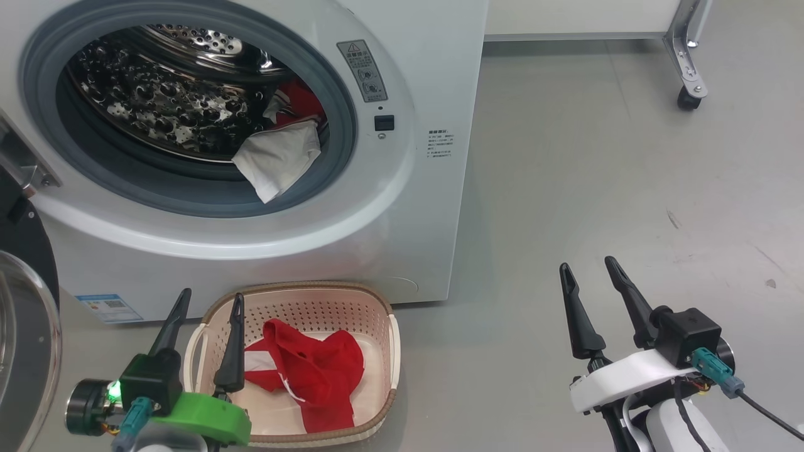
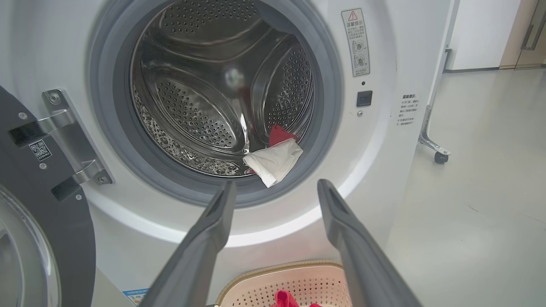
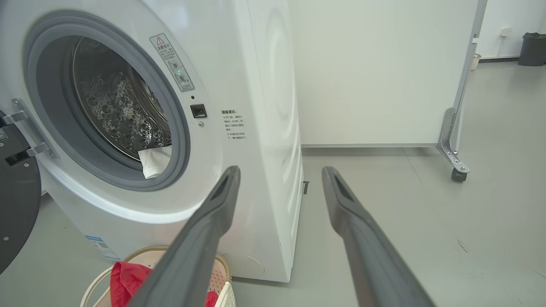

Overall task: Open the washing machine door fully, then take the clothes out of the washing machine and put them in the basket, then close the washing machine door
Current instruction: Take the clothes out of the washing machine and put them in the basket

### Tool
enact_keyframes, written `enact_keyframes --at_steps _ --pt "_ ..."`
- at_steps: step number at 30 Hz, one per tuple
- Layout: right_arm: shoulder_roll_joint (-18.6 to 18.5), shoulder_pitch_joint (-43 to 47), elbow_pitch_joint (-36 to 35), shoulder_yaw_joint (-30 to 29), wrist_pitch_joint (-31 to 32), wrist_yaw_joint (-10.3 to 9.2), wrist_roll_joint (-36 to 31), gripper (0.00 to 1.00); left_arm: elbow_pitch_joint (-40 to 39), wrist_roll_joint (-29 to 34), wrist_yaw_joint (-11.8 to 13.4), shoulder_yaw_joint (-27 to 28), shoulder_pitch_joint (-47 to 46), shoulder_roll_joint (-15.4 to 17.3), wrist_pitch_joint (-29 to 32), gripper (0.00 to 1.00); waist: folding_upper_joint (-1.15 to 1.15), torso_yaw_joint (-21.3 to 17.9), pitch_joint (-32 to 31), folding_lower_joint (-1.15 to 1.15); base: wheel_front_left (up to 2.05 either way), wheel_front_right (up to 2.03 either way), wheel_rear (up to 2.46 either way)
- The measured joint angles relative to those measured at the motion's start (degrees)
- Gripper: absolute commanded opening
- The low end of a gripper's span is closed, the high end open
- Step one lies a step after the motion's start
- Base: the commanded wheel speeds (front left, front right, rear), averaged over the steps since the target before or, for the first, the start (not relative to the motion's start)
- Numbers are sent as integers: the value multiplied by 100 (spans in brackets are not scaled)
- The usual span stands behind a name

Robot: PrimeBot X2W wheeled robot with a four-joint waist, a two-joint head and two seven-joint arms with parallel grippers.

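From my head I count one washing machine [image 1: 402,207], its one door [image 1: 25,326] swung wide open at the left edge, and one basket [image 1: 301,287] standing just in front of the machine. One red garment [image 1: 314,370] lies crumpled inside the basket. In the drum, one white cloth [image 1: 276,160] hangs over the grey ring at the lower right of the opening, with a patch of red fabric [image 1: 301,100] behind it. My two grippers sit low: the left gripper [image 1: 211,295] in front of the basket's left side, the right gripper [image 1: 587,263] well off to the right, each with fingers spread wide and nothing between them. The floor [image 1: 597,157] is smooth grey, with one caster [image 1: 688,99] at the upper right. Through my left wrist I look between my parted fingers into the steel drum, the cloth at its lip, one metal hinge [image 2: 68,140] at the left. Through my right wrist I see the machine's side, one white partition [image 3: 375,72] on wheels, and one dark bin [image 3: 533,49] in the far corner.
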Motion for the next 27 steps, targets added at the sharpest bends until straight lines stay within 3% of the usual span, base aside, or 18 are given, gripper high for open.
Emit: enact_keyframes --at_steps 18,27 --pt "0 -44 -245 154 0 -22 133 100 -200 -7 75 85 70 11 0 100 0 -283 672 0 0 0 0" --pt "0 -305 -374 196 0 -31 193 100 -287 -174 24 343 -716 237 332 100 0 -566 1213 0 0 0 0"
